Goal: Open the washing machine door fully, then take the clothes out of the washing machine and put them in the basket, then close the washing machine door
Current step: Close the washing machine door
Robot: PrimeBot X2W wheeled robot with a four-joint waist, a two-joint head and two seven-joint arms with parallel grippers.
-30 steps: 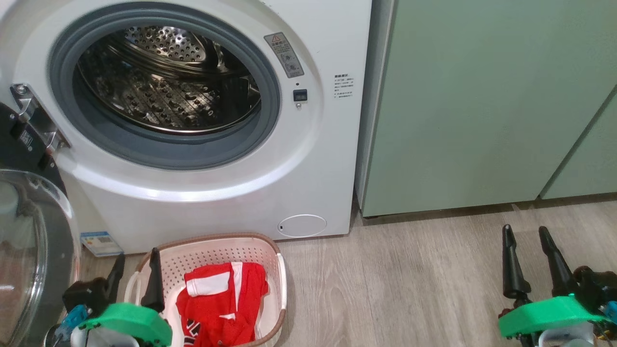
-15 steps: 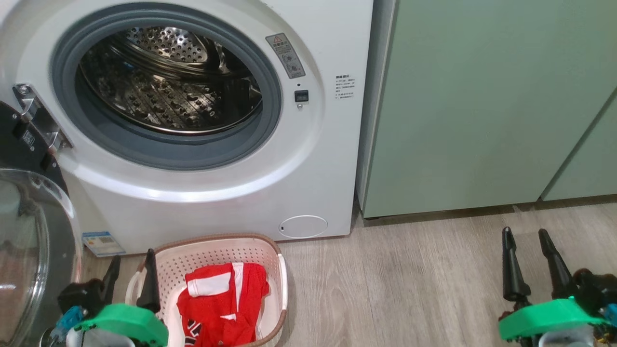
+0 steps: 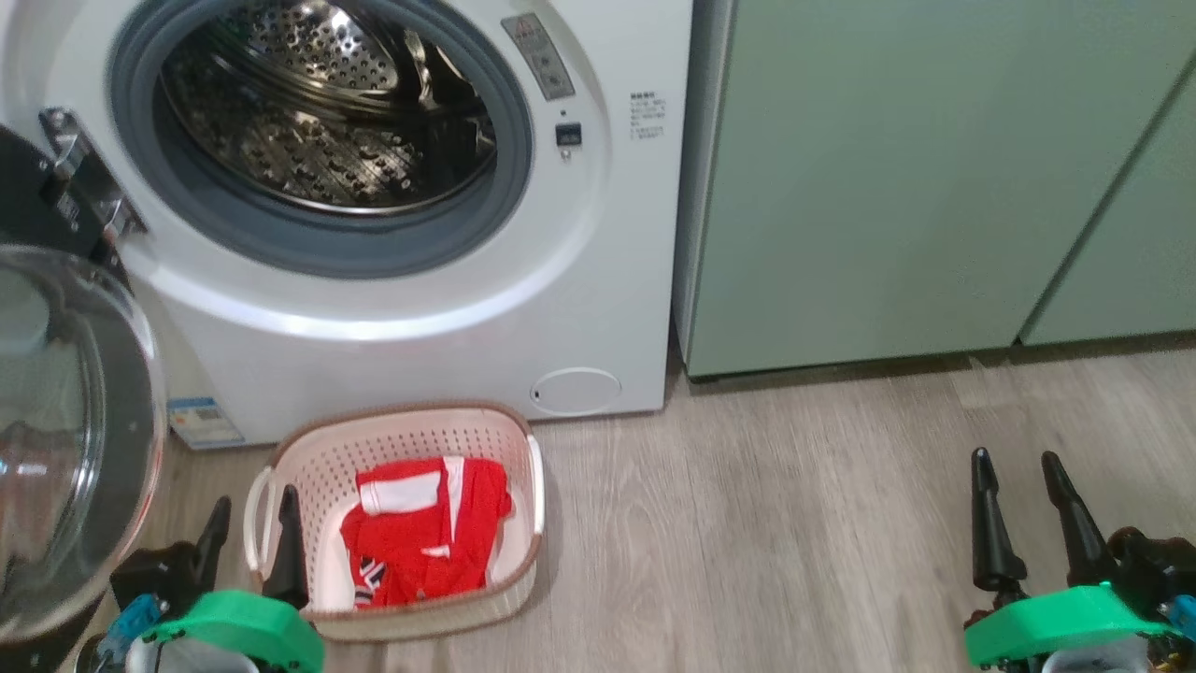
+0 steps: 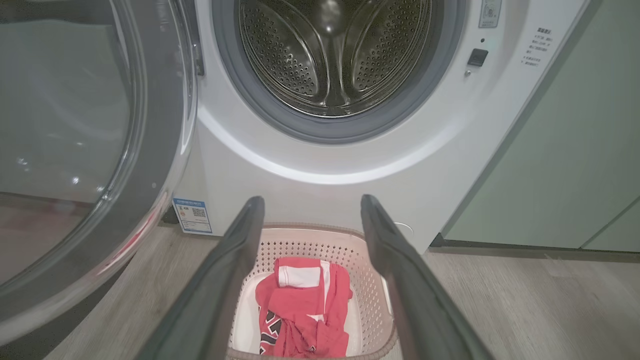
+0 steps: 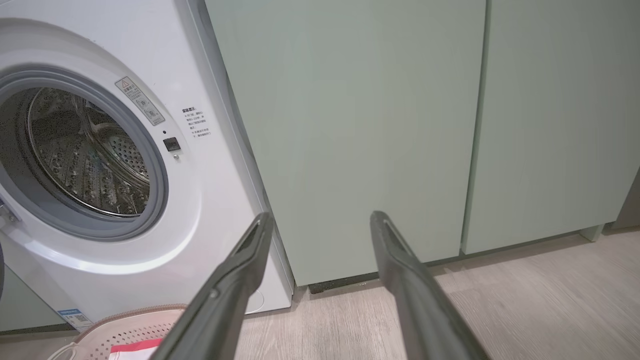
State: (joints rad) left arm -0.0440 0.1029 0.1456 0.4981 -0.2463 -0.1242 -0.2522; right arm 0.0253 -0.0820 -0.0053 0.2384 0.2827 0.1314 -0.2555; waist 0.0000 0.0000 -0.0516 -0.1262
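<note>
The white washing machine [image 3: 392, 318] [image 4: 340, 170] [image 5: 210, 200] stands with its steel drum bare. Its door [image 3: 65, 439] [image 4: 90, 150], black-rimmed with a clear bulging window, hangs swung wide to the left. On the floor in front sits the cream basket [image 3: 411, 432] [image 4: 360, 280] [image 5: 130, 322] with the red clothes [image 3: 420, 533] [image 4: 305, 315] lying in it. My left gripper [image 3: 254, 505] [image 4: 310, 202] hovers open at the basket's near left edge, nothing between its fingers. Far to the right, my right gripper [image 3: 1014, 463] [image 5: 320, 217] is open and empty above the floor.
Pale green cabinets [image 3: 934, 187] [image 5: 375, 125] stand right of the washer. Grey wood-look floor [image 3: 766, 523] spreads between the basket and my right gripper. A small round white hatch [image 3: 575, 391] and a blue sticker [image 3: 201, 421] mark the washer's lower front.
The head view has tilted down and drawn back, so washer and basket sit higher and the whole basket shows. Both grippers stay open; the clothes have not moved.
</note>
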